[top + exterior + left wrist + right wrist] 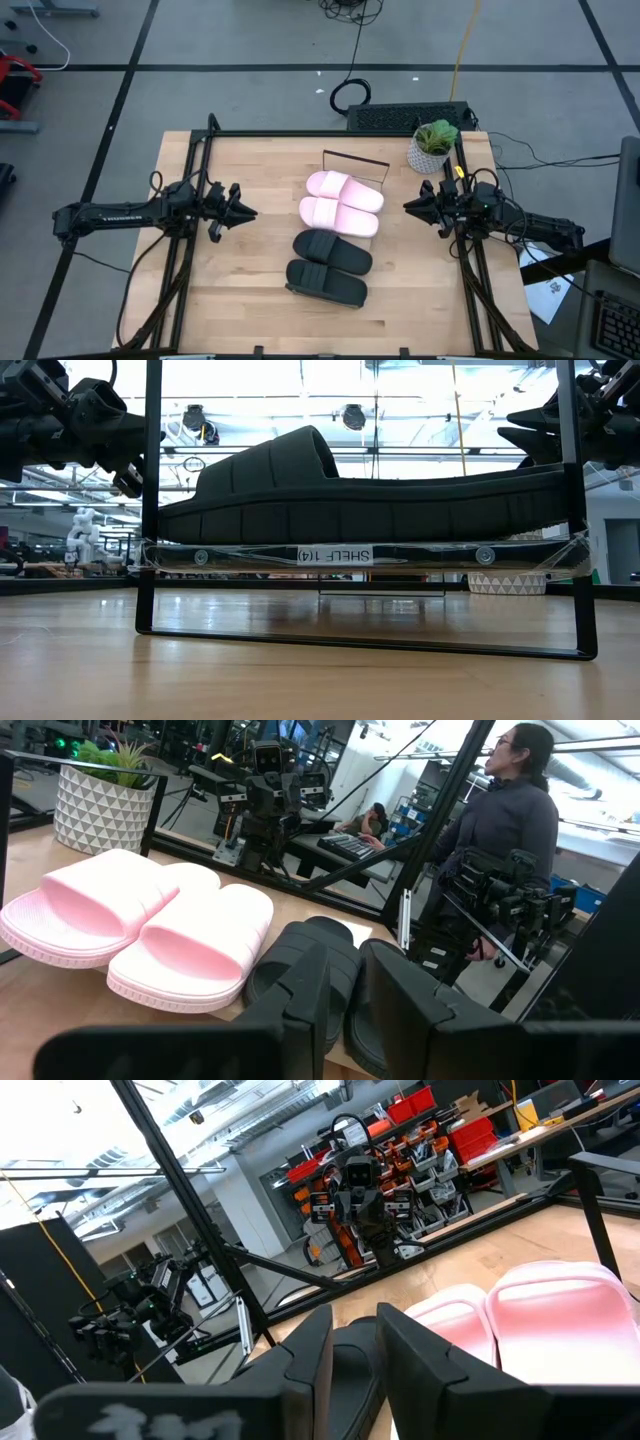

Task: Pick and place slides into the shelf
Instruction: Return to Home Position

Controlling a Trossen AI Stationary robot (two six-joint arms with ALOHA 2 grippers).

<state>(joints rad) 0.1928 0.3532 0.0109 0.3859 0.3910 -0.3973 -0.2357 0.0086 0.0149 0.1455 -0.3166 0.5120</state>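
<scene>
Down the middle of the table, all 4 slides sit side by side on the shelf (450, 555). The 2 pink slides (342, 200) are at the far end and the 2 black slides (330, 252) at the near end, packed close so the row fits the narrow board. Your left gripper (248, 212) hangs well to the left and your right gripper (408, 207) well to the right, both clear of the row. Each pair of fingers looks drawn nearly together on nothing.

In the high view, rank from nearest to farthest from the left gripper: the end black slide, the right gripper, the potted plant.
1. End black slide, centre front.
2. Right gripper, opposite side.
3. Potted plant, back right corner.
</scene>
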